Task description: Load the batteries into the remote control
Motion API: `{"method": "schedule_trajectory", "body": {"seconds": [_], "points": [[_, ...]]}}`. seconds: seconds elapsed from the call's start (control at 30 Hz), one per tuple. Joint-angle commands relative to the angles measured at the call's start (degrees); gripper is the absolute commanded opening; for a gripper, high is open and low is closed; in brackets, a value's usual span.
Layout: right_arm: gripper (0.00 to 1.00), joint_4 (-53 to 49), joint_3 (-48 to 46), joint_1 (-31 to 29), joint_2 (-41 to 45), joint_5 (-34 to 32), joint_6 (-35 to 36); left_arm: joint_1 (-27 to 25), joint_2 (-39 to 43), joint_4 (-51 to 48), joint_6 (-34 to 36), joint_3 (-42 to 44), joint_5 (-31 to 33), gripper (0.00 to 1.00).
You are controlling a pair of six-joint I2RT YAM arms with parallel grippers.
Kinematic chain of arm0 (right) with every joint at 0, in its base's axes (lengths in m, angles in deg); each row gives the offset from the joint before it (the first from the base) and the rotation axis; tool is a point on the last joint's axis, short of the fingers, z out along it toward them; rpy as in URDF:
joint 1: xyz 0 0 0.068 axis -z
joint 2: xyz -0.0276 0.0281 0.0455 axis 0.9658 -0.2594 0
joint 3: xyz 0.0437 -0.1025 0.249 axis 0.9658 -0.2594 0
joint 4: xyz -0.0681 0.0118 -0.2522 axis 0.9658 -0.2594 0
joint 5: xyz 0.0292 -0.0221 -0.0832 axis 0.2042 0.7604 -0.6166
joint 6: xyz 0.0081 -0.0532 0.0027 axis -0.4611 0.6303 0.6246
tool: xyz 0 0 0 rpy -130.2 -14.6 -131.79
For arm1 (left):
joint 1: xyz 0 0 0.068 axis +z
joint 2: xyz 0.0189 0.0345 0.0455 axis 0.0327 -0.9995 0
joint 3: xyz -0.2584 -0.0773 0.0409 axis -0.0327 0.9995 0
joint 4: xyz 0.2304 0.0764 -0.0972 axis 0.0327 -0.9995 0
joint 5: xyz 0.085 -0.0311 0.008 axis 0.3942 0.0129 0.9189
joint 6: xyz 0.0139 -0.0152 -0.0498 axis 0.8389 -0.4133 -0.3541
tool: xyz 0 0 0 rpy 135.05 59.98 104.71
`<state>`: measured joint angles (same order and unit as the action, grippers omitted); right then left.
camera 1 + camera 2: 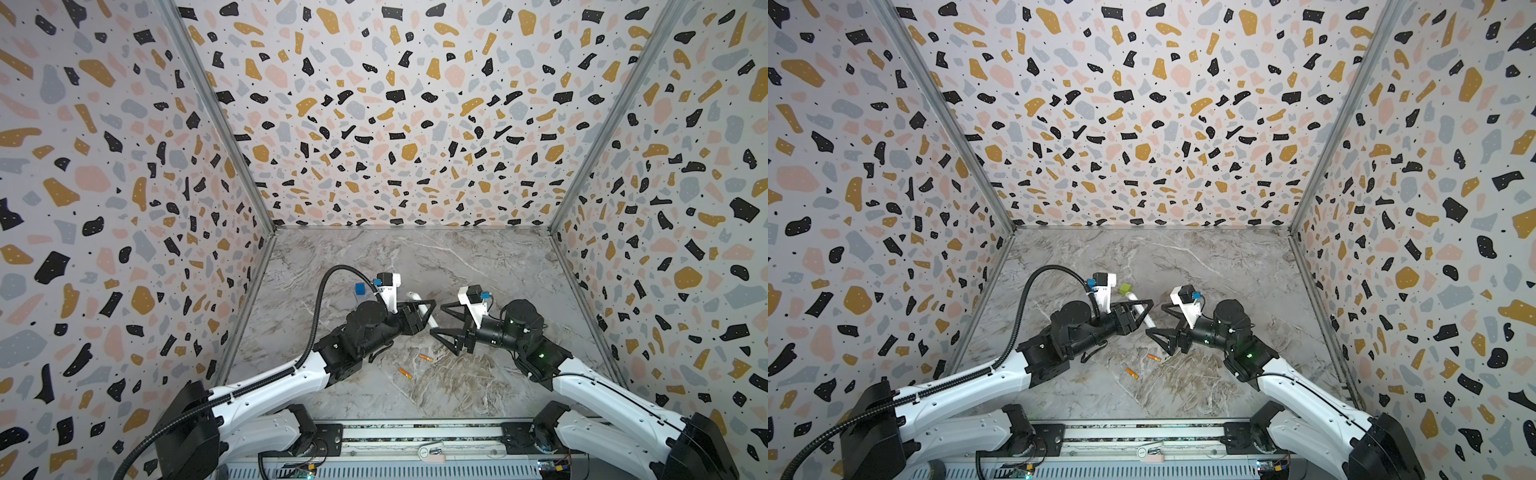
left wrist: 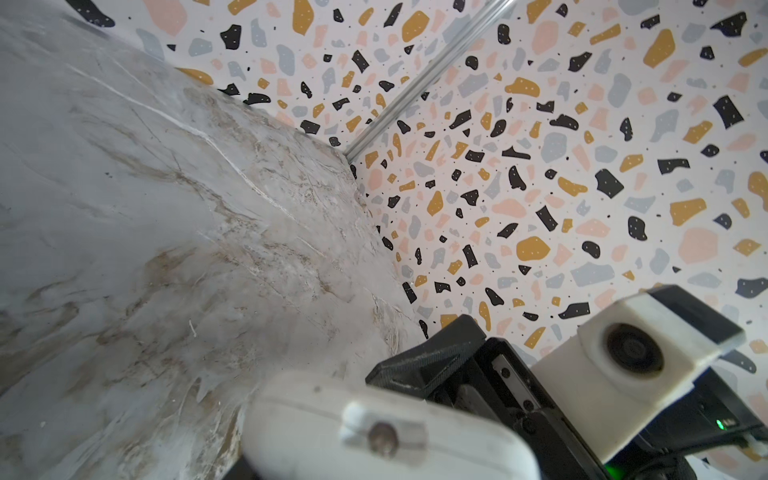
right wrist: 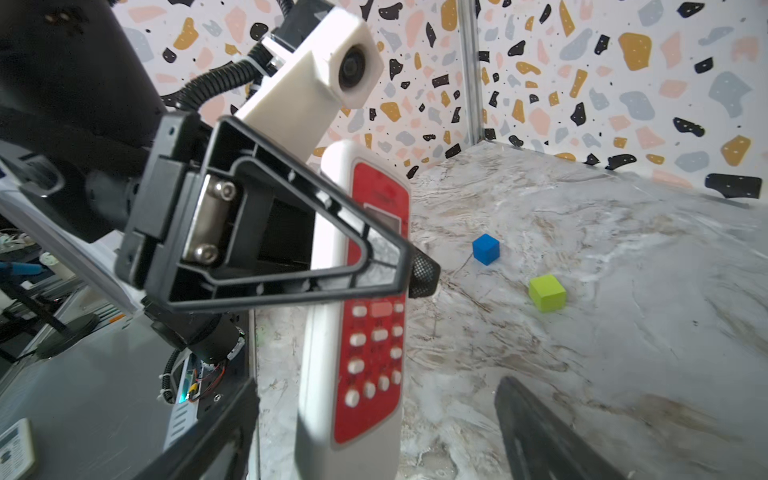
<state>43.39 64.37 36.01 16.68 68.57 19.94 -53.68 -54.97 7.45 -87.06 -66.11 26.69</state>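
Note:
My left gripper [image 1: 427,311] is shut on the remote control [image 1: 415,300], a white oblong held slanted above the table. The right wrist view shows the remote control's [image 3: 365,353] red face and white buttons, with a left finger [image 3: 291,286] across its middle. My right gripper [image 1: 436,319] is open. Its fingers [image 3: 536,436] stand wide on either side of the remote's near end, apart from it. Two orange batteries [image 1: 425,357] [image 1: 404,373] lie on the marble in front of both grippers. The left wrist view shows the remote's blurred end [image 2: 374,432].
A blue cube [image 3: 485,248] and a green cube [image 3: 547,293] lie on the marble table [image 1: 478,266] behind the left gripper. In a top view the blue cube [image 1: 360,289] shows beside the left wrist. Patterned walls close in three sides.

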Motion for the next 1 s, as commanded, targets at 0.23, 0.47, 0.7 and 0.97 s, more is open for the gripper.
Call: {"method": "schedule_trajectory", "body": {"seconds": [0.23, 0.47, 0.7, 0.97], "points": [[0.74, -4.92, 5.37, -4.97, -3.20, -12.34, 5.11, -0.12, 0.20, 2.09, -8.70, 0.77, 5.77, 0.00], [0.52, -6.21, 6.67, -7.79, -5.75, -16.54, 7.18, -0.09, -0.20, 3.17, -10.44, 1.81, 6.08, 0.00], [0.28, -6.33, 6.41, -8.06, -5.13, -17.35, 7.57, -0.06, -0.61, 3.60, -10.89, 2.42, 6.47, 0.00], [0.06, -7.34, 6.19, -8.06, -4.52, -18.85, 8.41, 0.10, -1.34, 4.48, -10.01, 3.44, 6.21, 0.45]]}}
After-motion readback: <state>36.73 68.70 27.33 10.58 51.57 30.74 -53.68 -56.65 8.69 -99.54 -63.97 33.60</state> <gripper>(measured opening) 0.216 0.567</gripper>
